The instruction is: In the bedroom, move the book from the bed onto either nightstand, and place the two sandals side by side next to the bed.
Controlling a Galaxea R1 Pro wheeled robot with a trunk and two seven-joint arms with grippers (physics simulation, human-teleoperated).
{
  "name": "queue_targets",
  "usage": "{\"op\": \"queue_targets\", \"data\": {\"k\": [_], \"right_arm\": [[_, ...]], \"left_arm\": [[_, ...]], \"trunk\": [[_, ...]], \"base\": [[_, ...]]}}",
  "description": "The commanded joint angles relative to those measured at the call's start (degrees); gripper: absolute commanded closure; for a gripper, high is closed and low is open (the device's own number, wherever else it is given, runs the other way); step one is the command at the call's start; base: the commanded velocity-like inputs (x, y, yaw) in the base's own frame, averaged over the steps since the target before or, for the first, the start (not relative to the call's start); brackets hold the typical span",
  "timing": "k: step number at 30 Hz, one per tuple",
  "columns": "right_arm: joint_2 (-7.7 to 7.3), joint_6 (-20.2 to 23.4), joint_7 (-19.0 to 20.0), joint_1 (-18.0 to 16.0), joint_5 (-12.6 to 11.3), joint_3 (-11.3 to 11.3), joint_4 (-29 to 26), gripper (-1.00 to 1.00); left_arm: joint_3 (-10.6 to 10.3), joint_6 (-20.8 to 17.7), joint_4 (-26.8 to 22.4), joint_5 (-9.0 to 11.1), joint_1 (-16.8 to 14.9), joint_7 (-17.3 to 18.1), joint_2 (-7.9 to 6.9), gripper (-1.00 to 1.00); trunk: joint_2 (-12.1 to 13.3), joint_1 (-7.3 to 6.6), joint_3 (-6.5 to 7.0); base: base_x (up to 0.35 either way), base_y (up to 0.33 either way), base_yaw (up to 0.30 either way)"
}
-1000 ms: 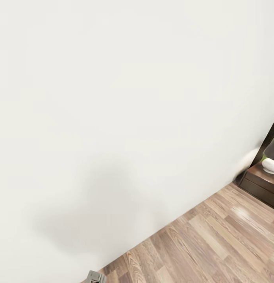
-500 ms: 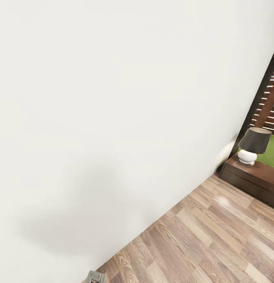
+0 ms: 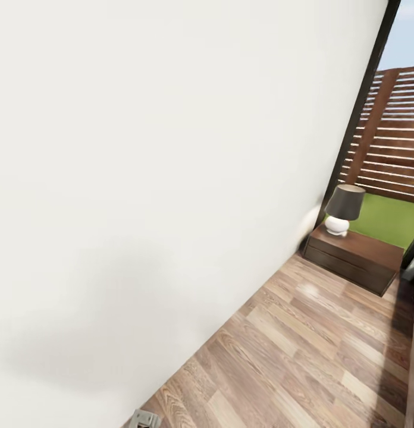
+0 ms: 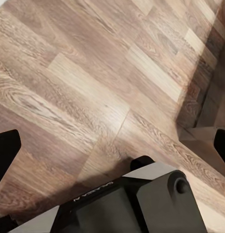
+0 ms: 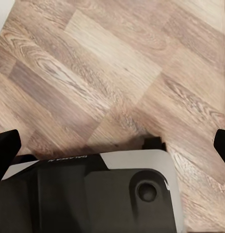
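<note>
The book and the two sandals are out of view. A low dark reddish-brown nightstand (image 3: pixel 356 254) stands against the white wall at the right of the head view, with a lamp (image 3: pixel 342 208) on its top. A dark brown strip (image 3: pixel 413 356) at the picture's right edge may be the bed frame; I cannot tell. My left gripper (image 4: pixel 112 145) hangs open over bare plank floor, one black fingertip (image 4: pixel 6 148) at each side of its wrist view. My right gripper (image 5: pixel 112 145) is open too, above the floor, holding nothing.
A plain white wall (image 3: pixel 159 178) takes up the left and middle of the head view. Wood-plank floor (image 3: pixel 302 356) runs along it toward the nightstand. Behind the nightstand a dark-framed window (image 3: pixel 361 101) shows a slatted fence and grass. My grey base (image 4: pixel 141 201) lies under the grippers.
The head camera has swung right: the nightstand and lamp slid left into full view, and the window with fence and grass appeared. Nothing in the room itself moved.
</note>
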State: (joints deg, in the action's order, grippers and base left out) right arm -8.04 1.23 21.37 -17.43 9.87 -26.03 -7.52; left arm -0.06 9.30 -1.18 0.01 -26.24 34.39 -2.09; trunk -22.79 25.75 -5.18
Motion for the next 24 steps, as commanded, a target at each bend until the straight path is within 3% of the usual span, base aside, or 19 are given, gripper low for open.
{"op": "queue_targets", "data": {"k": [1,24], "right_arm": [[0.02,0.13,0.26,-0.06,0.58,-0.5,-0.04,-1.0],[0.04,0.17,0.23,-0.06,0.59,-0.49,-0.04,-1.0]], "left_arm": [[-0.02,0.26,0.04,-0.01,-0.04,0.15,-0.02,-1.0],[-0.02,0.27,0.04,-0.01,-0.04,0.15,-0.02,-1.0]], "trunk": [[-0.12,0.03,-0.15],[-0.12,0.03,-0.58]], "base": [[0.0,0.0,-0.292],[0.0,0.0,-0.293]]}}
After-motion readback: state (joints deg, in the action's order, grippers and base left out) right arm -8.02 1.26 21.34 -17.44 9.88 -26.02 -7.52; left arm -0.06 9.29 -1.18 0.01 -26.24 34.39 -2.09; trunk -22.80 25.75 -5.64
